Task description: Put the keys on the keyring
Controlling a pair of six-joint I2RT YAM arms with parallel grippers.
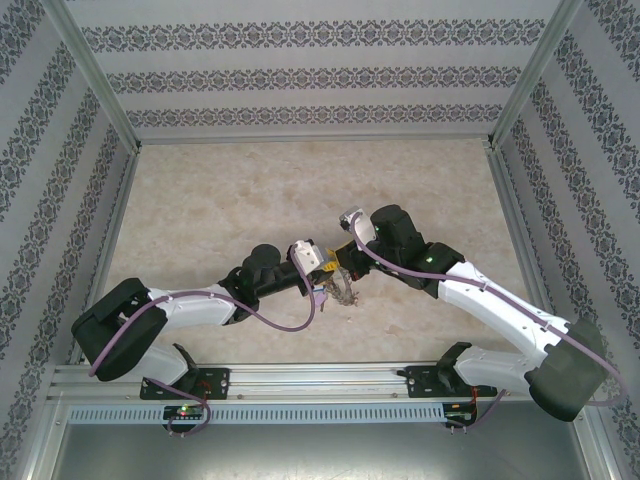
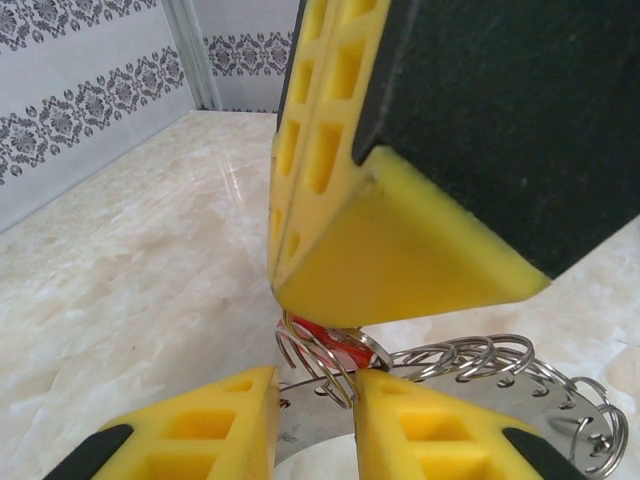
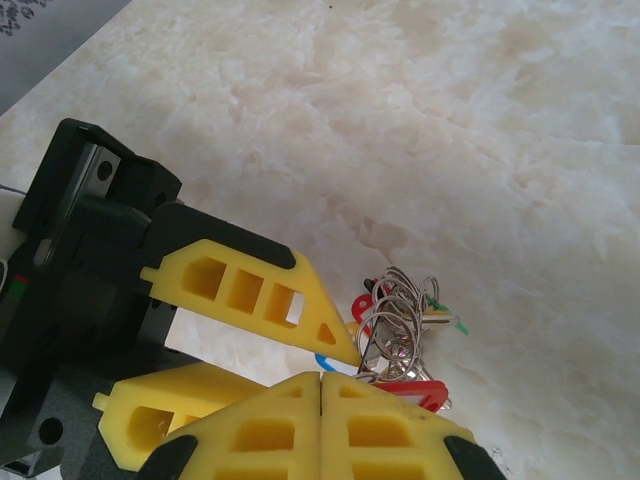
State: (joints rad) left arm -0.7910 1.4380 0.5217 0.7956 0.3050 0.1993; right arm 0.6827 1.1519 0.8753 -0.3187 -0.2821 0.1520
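Closest up, my left gripper [image 2: 315,385] at bottom centre is part open at the keyring [image 2: 520,388] band, fingers a narrow gap apart. My right gripper [image 3: 321,377] is pinched fully together at the ring's edge; can't tell on what. The red-tagged key [image 2: 335,347] sits at its tip. Threading looks mid-way, none confirmed on.

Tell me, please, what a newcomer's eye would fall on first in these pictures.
The yellow fingers meeting at the middle of the table: the left gripper is part open at the keyring, and the right gripper, shut, has its tip right at the silver loops. Then the red tag, bright beside that tip.
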